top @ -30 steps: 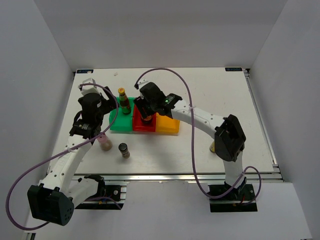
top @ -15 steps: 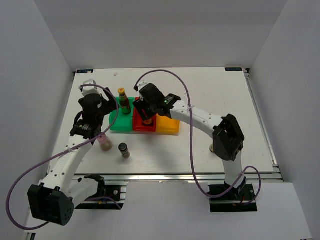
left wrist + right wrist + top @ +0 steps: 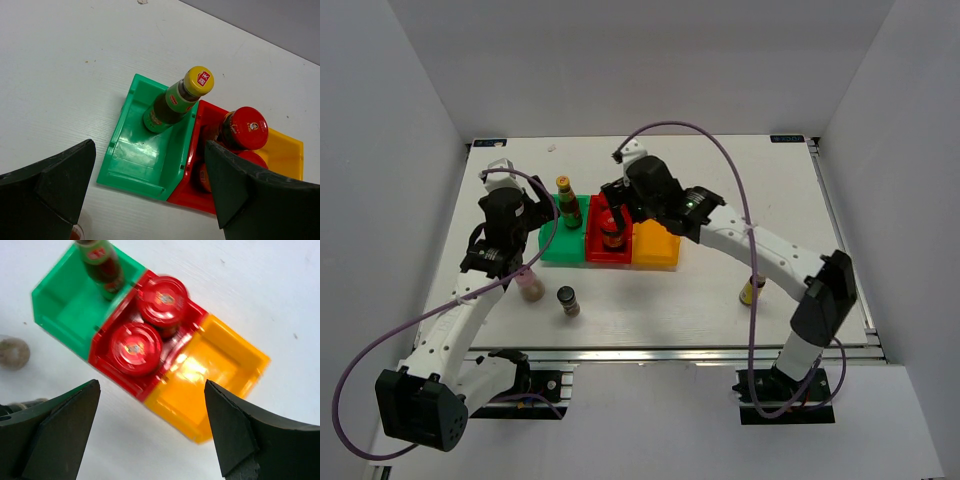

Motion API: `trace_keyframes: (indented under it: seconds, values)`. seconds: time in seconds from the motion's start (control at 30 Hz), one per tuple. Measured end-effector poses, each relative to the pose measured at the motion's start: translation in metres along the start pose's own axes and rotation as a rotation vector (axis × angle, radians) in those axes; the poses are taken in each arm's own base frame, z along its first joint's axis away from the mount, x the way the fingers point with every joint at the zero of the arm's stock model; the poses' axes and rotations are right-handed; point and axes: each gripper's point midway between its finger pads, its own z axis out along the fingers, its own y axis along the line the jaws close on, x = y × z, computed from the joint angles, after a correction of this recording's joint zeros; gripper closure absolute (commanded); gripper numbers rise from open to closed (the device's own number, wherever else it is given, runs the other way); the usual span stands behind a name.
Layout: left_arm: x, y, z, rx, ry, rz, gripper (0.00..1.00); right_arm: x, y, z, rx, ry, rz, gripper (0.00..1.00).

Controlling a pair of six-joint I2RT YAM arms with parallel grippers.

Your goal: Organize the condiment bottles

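We look down on the red bin [image 3: 131,384], which holds two red-lidded jars [image 3: 135,348] standing upright and touching, lids towards us. Against the red bin's upper-left wall sits the green bin [image 3: 67,310], with the tall dark bottle [image 3: 102,265] inside, its cap cut off by the frame. Against the red bin's lower-right wall sits the orange bin [image 3: 210,365]. Well to the left of the red bin lies a blurred round object [image 3: 12,352] we cannot identify. The right gripper [image 3: 151,385] hangs above the red bin, jaws spread wide with nothing between them.

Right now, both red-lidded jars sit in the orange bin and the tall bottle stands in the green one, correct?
Not quite: the right wrist view shows both red-lidded jars in the red bin, not the orange bin. The tall bottle does stand in the green bin.
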Motion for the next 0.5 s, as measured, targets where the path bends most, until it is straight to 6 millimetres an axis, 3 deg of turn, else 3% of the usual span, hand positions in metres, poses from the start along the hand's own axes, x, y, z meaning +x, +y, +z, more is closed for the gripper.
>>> trace_keyframes:
  seconds: [0.1,0.2,0.37,0.5]
  values:
    - [0.000,0.000,0.000,0.000,0.001,0.000,0.02,0.014,-0.026,-0.027,0.093,0.010,0.059,0.11]
    - [0.000,0.000,0.000,0.000,0.000,0.000,0.02,0.040,-0.064,-0.066,0.215,0.033,0.149,0.11]
    - [0.000,0.000,0.000,0.000,0.000,0.000,0.02,0.104,-0.137,-0.134,0.439,0.103,0.358,0.11]
    - [0.000,0.000,0.000,0.000,0.000,-0.001,0.02,0.166,-0.172,-0.164,0.593,0.213,0.481,0.11]
